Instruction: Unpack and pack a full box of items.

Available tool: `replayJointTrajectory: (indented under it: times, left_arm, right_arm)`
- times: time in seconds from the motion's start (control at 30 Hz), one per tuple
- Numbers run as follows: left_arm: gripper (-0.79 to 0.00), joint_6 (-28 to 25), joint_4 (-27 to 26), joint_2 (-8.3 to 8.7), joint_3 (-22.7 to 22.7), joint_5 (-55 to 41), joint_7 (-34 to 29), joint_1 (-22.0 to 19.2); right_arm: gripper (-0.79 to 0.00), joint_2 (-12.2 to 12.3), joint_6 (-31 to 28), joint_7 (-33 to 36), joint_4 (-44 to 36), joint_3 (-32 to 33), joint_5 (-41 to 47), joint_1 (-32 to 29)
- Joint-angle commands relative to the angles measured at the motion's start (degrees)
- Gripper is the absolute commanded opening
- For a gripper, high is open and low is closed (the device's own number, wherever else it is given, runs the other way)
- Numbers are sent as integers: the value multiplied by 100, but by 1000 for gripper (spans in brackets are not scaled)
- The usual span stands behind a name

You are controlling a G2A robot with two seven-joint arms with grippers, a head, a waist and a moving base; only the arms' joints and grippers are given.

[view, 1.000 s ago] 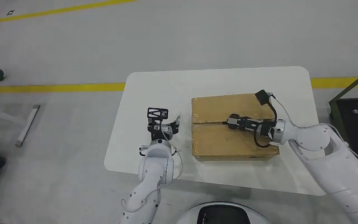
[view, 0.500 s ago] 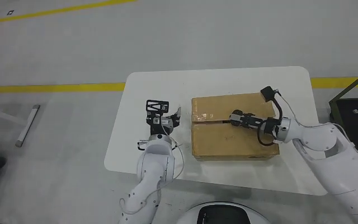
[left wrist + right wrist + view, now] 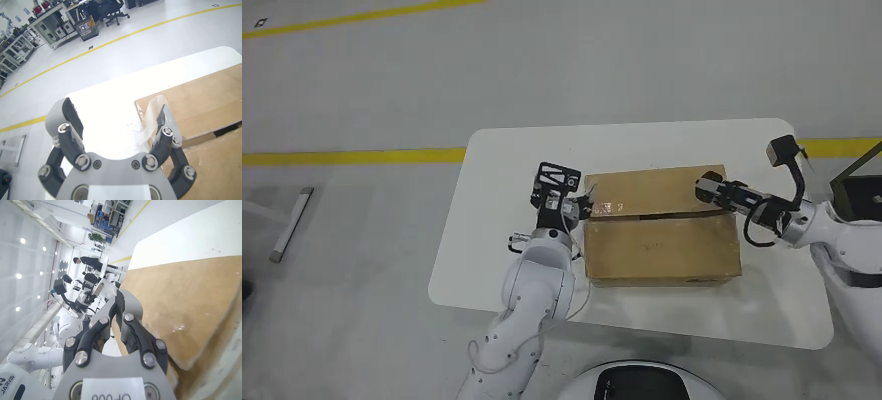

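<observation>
Brown cardboard box [image 3: 662,245] lies just beside my left gripper [image 3: 116,109], jaws spread empty, a clear tape strip [image 3: 153,117] clinging to one. My right gripper [image 3: 116,303], jaws closed, sits against its raised flap [image 3: 179,294], likely prying.

My left hand [image 3: 579,203] swings in from the bare surface [image 3: 497,190] to the left end of the box [image 3: 662,245], and the strip of clear tape [image 3: 152,117] stuck to one of its fingers [image 3: 174,129] comes along. My right hand [image 3: 708,188] draws back from the middle of the seam to the right end of the far flap [image 3: 652,187], which tips up, opening a dark gap along the seam.
</observation>
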Motion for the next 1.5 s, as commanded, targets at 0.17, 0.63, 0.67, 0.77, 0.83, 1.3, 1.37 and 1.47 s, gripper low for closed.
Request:
replayJointTrajectory:
  times: [0.17,0.63,0.67,0.77,0.83,1.3,1.37,1.47]
  left_arm:
    - [0,-145,306,-115,392,2,-136,-232]
    - [0,-27,883,-388,1001,-10,-273,-600]
    - [0,-14,918,-410,1050,1,-272,-623]
    - [0,49,1023,-479,1177,-16,-277,-683]
    - [0,96,1079,-525,1256,-14,-278,-722]
    - [0,276,1014,-752,1443,55,-309,-756]
    - [0,285,897,-763,1394,63,-358,-714]
    - [0,279,624,-766,1281,45,-513,-589]
  right_arm:
    - [-785,57,27,-96,245,454,40,-216]
    - [-785,128,-144,79,560,895,233,-470]
    - [-785,133,-163,103,594,920,249,-485]
    - [-785,148,-219,176,695,987,300,-505]
    - [-785,156,-263,224,758,1017,337,-508]
    - [-754,194,-486,573,848,1087,725,-469]
    - [-496,200,-513,662,814,1094,798,-455]
    - [0,221,-711,715,649,1117,611,-440]
